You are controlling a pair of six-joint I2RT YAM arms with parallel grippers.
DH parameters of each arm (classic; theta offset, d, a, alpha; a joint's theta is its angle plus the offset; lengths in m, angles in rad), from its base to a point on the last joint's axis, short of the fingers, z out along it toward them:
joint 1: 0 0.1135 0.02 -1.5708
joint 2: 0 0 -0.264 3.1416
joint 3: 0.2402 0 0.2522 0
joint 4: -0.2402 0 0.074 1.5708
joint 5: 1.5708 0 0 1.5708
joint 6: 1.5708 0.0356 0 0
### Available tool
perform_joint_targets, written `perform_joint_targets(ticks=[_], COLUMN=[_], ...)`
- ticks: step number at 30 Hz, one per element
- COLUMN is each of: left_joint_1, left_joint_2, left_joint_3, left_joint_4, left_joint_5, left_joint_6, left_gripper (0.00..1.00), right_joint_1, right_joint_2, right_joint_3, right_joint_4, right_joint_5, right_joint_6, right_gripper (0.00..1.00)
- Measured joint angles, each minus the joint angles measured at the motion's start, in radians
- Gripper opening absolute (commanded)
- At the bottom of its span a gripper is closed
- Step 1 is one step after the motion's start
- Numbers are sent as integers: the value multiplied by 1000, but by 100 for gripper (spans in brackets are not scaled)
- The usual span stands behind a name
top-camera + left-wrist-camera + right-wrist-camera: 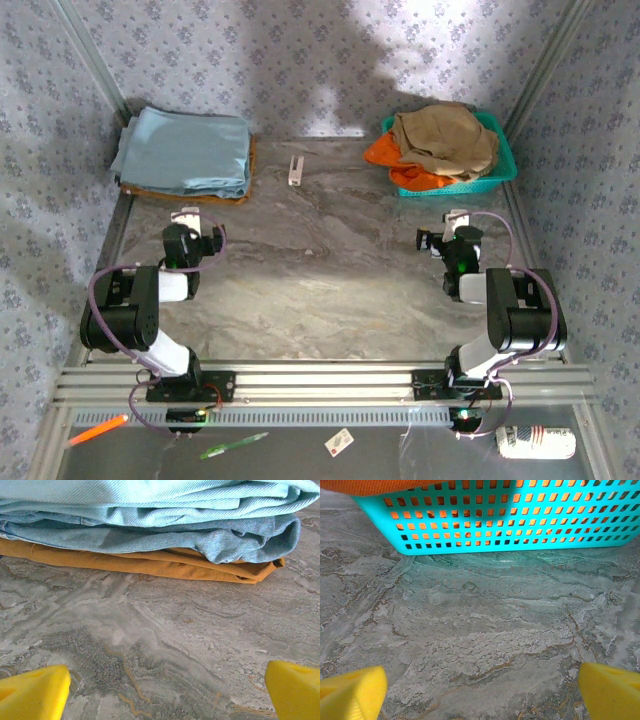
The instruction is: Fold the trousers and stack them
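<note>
The tan trousers [445,140] lie crumpled on top of a bright orange garment [385,152] in a teal basket [500,170] at the back right. My right gripper [455,216] stands open just in front of that basket. In the right wrist view its yellow fingertips [352,692] are spread wide over bare table, with the basket wall [495,525] ahead. My left gripper [187,217] is open too, near the back left. Its yellow fingertips [35,692] hold nothing.
A folded stack sits at the back left, with light blue cloth [185,148] [150,515] on a mustard-brown piece [150,562]. A small white object [295,170] lies between the stack and the basket. Patterned walls close in the table on three sides.
</note>
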Motion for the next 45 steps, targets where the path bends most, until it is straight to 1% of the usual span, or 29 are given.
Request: perform_joint_targets(ticks=[3,5,6,9,11,13,16,18,20,22,24,26,29,32,35,39,42,45], left_joint_1=[0,0,0,0,1,1,1,1,0,4,8,10,14,16,16,14,6,0], left_joint_2=[0,-11,-34,-198,-296,-376,-489,-549,-585,-626,-703,-800,-945,-1022,-1033,-1034,-1037,-1052], left_joint_3=[0,0,0,26,88,161,265,352,458,543,560,517,397,290,236,217,215,213], left_joint_4=[0,-13,-45,-237,-359,-451,-600,-739,-902,-1032,-1120,-1176,-1227,-1256,-1304,-1336,-1358,-1377], left_joint_5=[-6,-48,-74,-148,-163,-161,-129,-116,-122,-123,-122,-107,-33,72,183,303,357,385], left_joint_6=[-1,-18,-29,-82,-125,-164,-234,-318,-434,-538,-631,-700,-755,-779,-779,-777,-774,-774], left_gripper=[100,100,99,100,100,100,100,100,100,100,100,99,99,98,97,95,95,95], right_joint_1=[1,11,19,55,89,134,206,236,222,173,87,29,10,10,-2,-66,-109,-132], right_joint_2=[0,-6,-15,-96,-177,-263,-381,-450,-492,-526,-565,-575,-534,-415,-283,-90,78,237], right_joint_3=[0,0,3,41,87,157,291,411,537,617,633,632,646,714,812,967,1097,1217], right_joint_4=[0,-10,-31,-160,-266,-375,-554,-715,-878,-970,-1029,-1095,-1187,-1258,-1290,-1287,-1287,-1294], right_joint_5=[2,16,27,86,129,170,223,245,258,249,201,170,138,114,103,45,-5,-58], right_joint_6=[0,-1,-1,-2,0,11,47,136,258,368,459,507,535,535,541,584,634,684], right_gripper=[100,100,100,100,100,100,100,100,100,100,100,100,100,100,100,100,100,99])
